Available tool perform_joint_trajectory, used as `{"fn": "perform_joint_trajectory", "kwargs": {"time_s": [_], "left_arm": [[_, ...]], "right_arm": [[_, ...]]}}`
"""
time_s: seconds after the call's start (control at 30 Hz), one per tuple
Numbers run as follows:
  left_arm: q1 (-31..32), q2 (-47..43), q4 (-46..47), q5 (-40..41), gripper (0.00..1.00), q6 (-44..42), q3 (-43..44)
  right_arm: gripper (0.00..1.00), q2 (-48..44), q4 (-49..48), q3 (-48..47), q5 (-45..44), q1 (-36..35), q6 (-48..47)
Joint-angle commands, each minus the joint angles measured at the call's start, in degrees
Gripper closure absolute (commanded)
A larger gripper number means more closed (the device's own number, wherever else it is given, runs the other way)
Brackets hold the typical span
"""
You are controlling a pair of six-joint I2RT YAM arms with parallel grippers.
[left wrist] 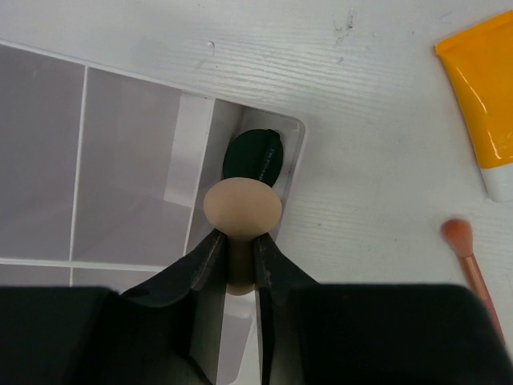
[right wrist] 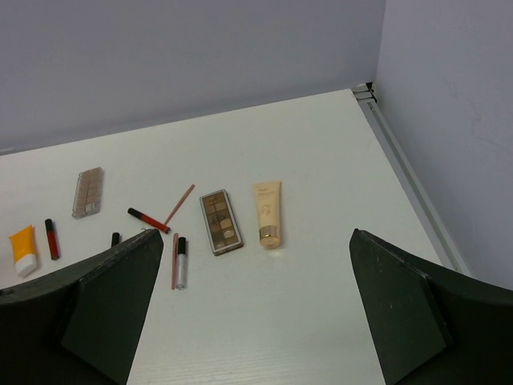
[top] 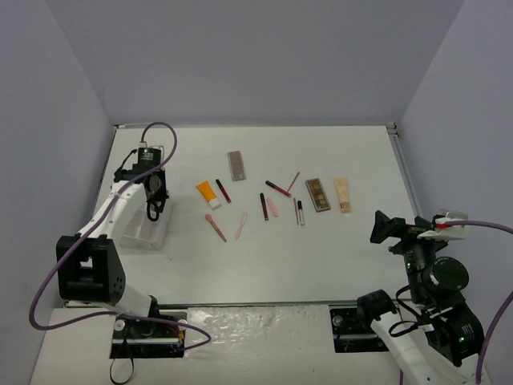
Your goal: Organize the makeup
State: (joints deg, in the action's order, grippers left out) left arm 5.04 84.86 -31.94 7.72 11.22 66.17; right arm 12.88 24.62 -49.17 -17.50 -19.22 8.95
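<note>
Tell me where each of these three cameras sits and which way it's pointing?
Top external: fixed above and behind, looking down on the white table; the left arm and right arm show.
Left wrist: on the left arm, looking down past the left gripper, shut on a beige egg-shaped sponge over a white translucent compartment box.
Right wrist: on the right arm, looking forward across the table through the open right gripper.
Shared: both wrist views show the orange tube with white cap.

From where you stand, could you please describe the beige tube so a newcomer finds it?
On the white table, makeup lies in a loose row. The beige tube ends that row on the right, beside a brown eyeshadow palette; it is the only pale cream tube.
</note>
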Motion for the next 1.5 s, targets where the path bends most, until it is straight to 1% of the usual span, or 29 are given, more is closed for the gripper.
{"fn": "perform_joint_trajectory", "kwargs": {"time_s": [0.0,0.07,0.23,0.53,0.9,1.03,1.17,1.27,1.47], "left_arm": [[-1.0,-0.4,4.2,-2.0,0.82,-1.3,0.8],[-1.2,-0.1,4.2,-2.2,0.78,-1.2,0.7],[-1.2,-0.2,3.9,-1.7,0.70,-1.2,0.5],[-1.2,1.1,3.1,-1.4,0.66,-1.2,1.2],[-1.2,-0.1,3.8,-1.4,0.57,-1.0,0.6],[-1.2,-1.8,4.0,-3.1,0.56,-0.4,0.5],[-0.9,-5.8,4.6,-6.4,0.56,1.6,-0.7],[1.4,-9.5,3.4,-7.7,0.49,5.9,-1.4],[12.1,-15.0,0.4,-2.8,0.34,14.7,-2.3]], "right_arm": [[0.00,0.5,-4.6,0.3,0.0,-0.5,-0.6],[0.00,0.6,-4.7,0.3,0.0,-0.6,-0.5],[0.00,0.2,-4.7,0.5,-0.2,-0.6,-0.4],[0.00,0.0,-4.8,0.7,0.1,-0.6,-0.6],[0.00,0.5,-4.9,0.7,0.4,-0.7,-0.8],[0.00,1.1,-4.9,0.5,0.8,-0.6,-0.9],[0.00,2.8,-4.9,-0.1,1.2,-0.6,-1.2],[0.00,6.0,-4.6,-1.8,1.7,-0.6,-1.0],[0.00,11.6,-3.8,-4.6,1.9,-0.6,-0.3]]}}
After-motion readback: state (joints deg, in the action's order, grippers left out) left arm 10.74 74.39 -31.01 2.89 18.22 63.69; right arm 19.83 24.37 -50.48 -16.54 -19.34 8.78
